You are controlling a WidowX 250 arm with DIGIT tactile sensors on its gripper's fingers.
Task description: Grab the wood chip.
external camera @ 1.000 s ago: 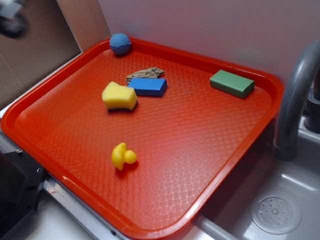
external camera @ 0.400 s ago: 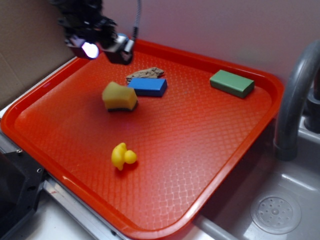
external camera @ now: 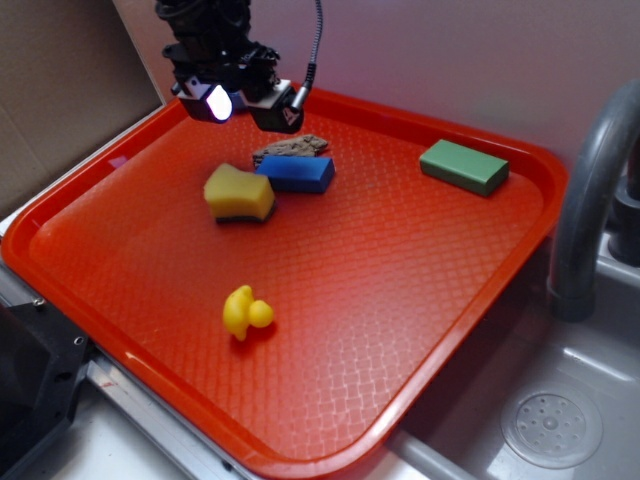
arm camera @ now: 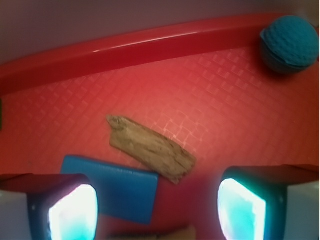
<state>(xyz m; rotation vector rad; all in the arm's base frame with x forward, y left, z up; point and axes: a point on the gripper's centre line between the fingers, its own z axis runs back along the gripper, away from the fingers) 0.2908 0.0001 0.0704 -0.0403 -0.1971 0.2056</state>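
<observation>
Pincer hangs above the far left part of the red tray, jaws spread wide, nothing between them. Wood chip lies flat on the tray, just behind the blue block and touching or nearly touching it, ahead of the open fingers. Yellow sponge sits beside the block; blue ball in the tray corner.

The gripper now sits further right along the tray's far edge than a moment ago, hanging well above the tray, still short of the wood chip; a second back it was barely in view at the top left. The blue ball is now hidden behind it in the exterior view.
</observation>
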